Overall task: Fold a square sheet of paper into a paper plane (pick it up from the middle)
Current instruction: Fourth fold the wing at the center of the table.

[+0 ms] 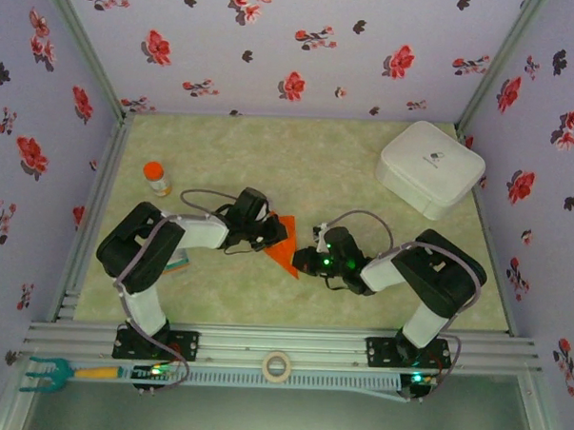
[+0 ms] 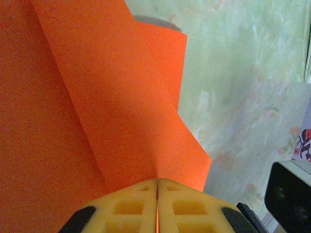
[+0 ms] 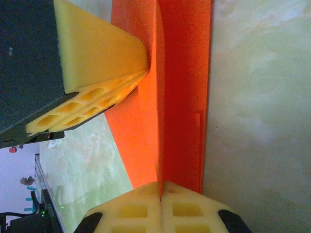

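Progress: we see the orange sheet [image 2: 97, 97] creased, far from finished.
Left gripper [image 2: 157, 187]: pressing on the sheet.
Right gripper [image 3: 160, 190]: pinching the sheet.

The sheet of paper [image 1: 287, 258] is between the left claw [image 1: 272, 236] and right claw [image 1: 310, 260].

Two robot arms, left arm [image 1: 157, 252] at eight o'clock, right arm [image 1: 427, 278] at four: black joints, white links, looping grey cables [image 1: 197, 194], green lights [image 1: 325, 264]. Left gripper [image 2: 157, 189] and right gripper [image 3: 160, 191] have yellow fingers [image 2: 129, 208] with rectangular cut-outs.
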Controlling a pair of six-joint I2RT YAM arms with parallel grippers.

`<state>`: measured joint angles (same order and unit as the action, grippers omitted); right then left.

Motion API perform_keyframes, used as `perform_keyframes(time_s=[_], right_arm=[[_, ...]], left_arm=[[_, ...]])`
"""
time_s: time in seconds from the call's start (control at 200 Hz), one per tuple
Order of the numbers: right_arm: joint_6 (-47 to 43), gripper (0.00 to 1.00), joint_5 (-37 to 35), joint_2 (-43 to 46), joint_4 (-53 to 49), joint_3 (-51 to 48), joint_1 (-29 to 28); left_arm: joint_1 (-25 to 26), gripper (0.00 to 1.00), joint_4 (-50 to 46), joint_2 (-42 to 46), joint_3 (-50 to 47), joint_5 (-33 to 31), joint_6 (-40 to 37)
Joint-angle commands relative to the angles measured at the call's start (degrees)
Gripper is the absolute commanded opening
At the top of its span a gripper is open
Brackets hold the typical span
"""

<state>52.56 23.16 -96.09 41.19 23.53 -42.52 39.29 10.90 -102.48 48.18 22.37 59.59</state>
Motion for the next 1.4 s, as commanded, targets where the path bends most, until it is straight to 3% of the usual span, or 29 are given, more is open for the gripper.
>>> perform_keyframes(time_s=[0.0,1.19,1.395], right_arm=[[-0.35,0.04,-1.36,0.12,-5.84,0.53,0.43],[-0.53,0.03,-0.67,-0.08,-11.55,2.57,0.43],[-0.06,0.08,-0.06,2.48,-14.36,3.62,0.49]], left_arm=[[0.44,0.08,-0.46,-1.28,1.39,0.44,-1.63],[0.55,0.06,-6.50,-4.48,4.00,-2.38,-3.67],[0.59,0.05,-6.59,-5.65,3.86,-1.74,-3.94]])
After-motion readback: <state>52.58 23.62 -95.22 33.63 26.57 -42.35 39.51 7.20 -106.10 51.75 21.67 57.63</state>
